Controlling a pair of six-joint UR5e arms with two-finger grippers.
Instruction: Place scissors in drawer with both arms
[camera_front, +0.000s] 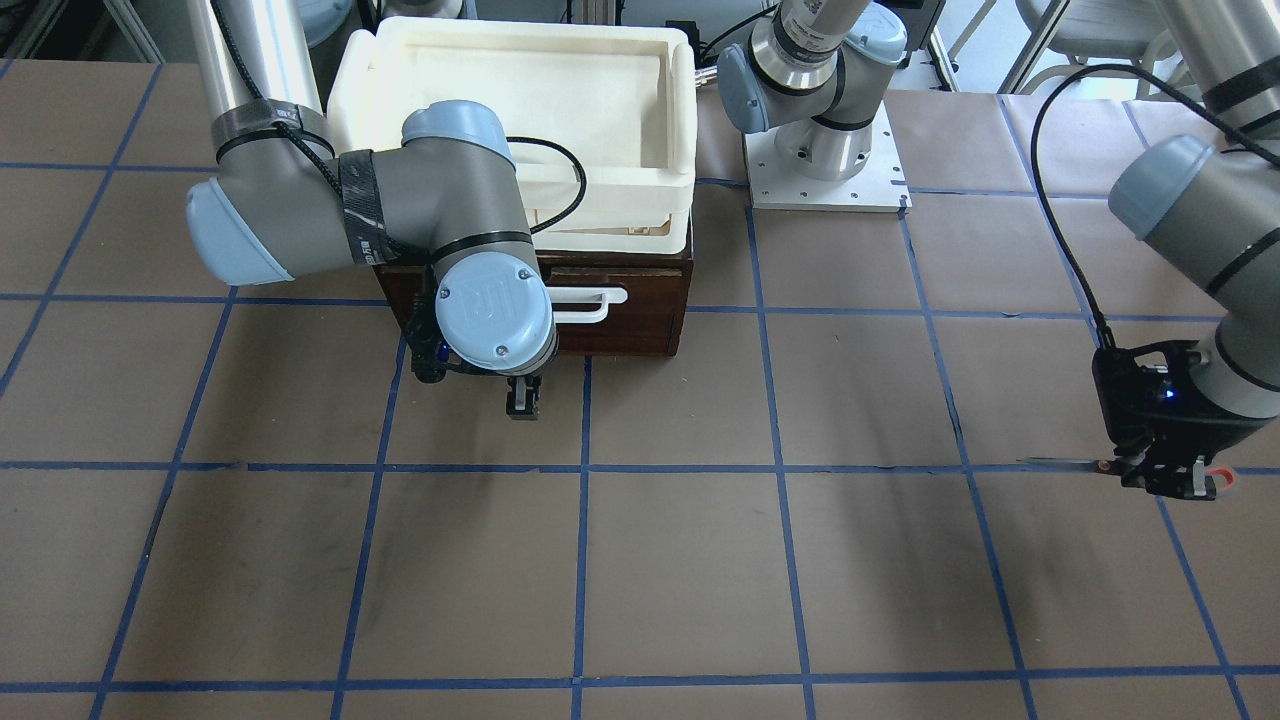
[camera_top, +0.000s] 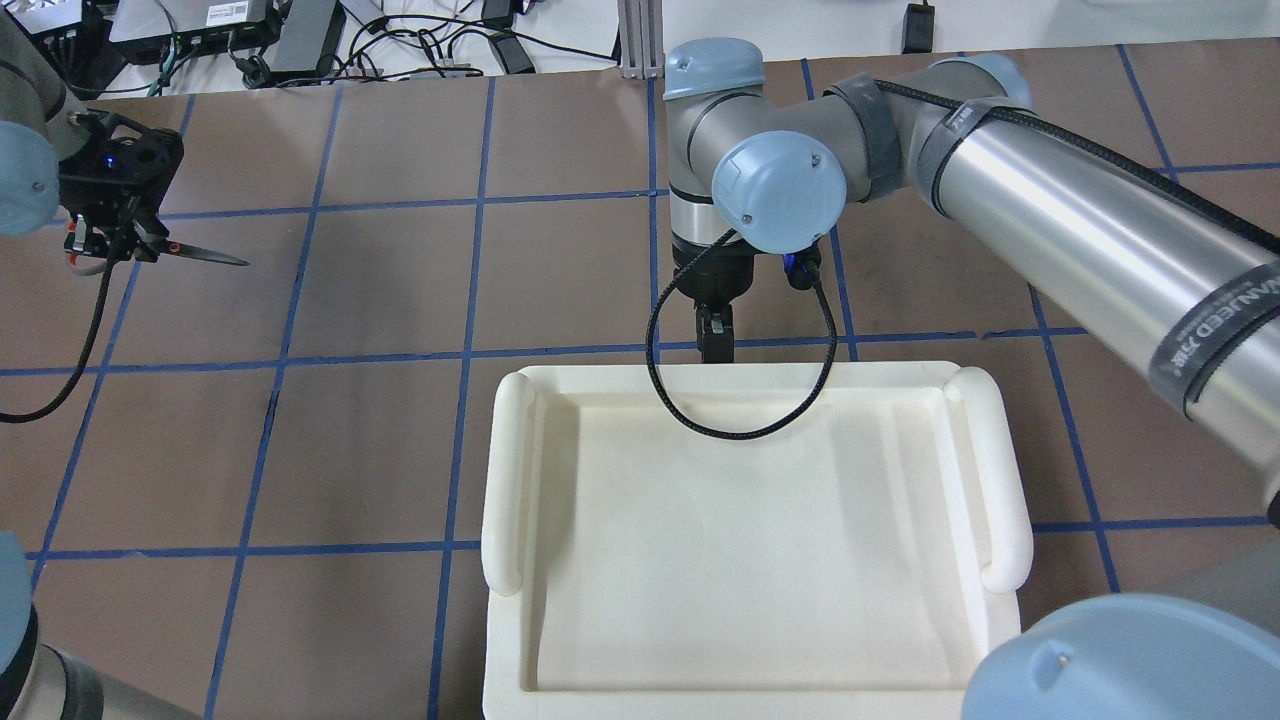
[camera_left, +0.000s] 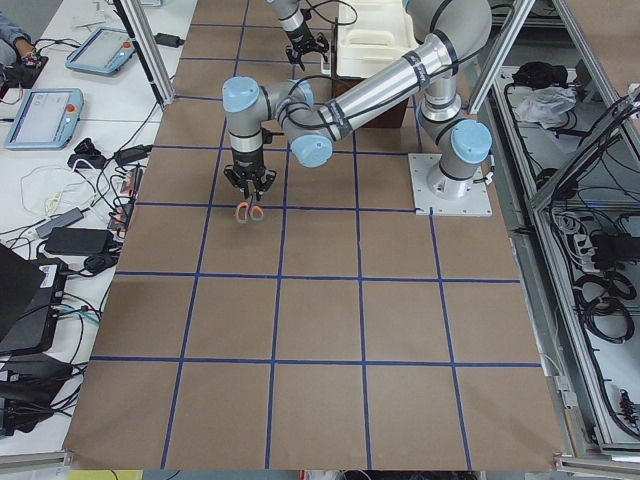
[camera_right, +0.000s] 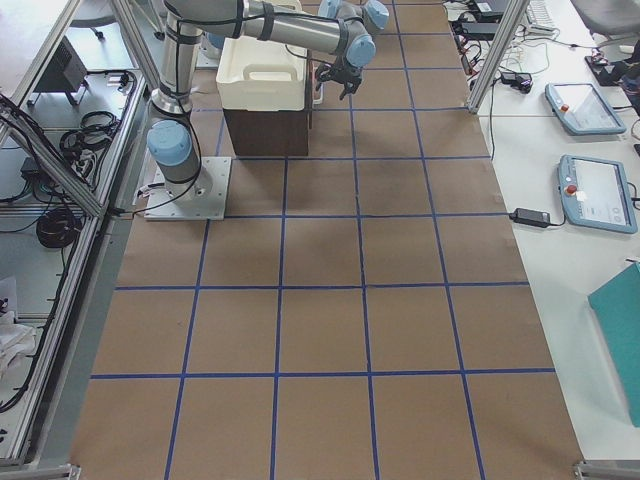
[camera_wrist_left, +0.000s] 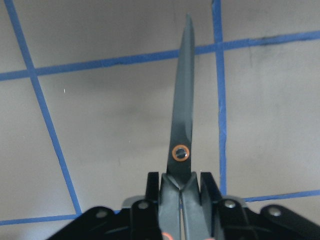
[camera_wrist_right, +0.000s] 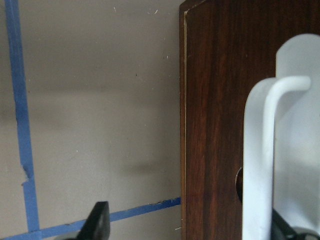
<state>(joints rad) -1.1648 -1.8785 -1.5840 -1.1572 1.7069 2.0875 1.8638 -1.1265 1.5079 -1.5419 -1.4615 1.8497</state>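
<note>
One big table (camera_front: 700, 560), covered in brown paper with a blue tape grid. Two arms on it: the right arm (camera_front: 300, 220) is bent down in front of the wooden box, and the left arm (camera_front: 1190, 210) is way off at the other end of the table.

One white foam tray (camera_top: 505, 480) sits on top of the box. Under it there's one dark brown drawer (camera_front: 640, 325) with one white bar handle (camera_front: 595, 305), and it looks pushed in flush.

Two grippers. The right gripper (camera_front: 522, 400) hangs just in front of the drawer face, close by the handle, fingers spread apart with nothing pinched between them. The left gripper (camera_front: 1160, 480) is clamped tight on the handle end of the one pair of scissors (camera_wrist_left: 182, 110). The blades are together and stick out flat toward the middle of the table, well apart from the drawer.
</note>
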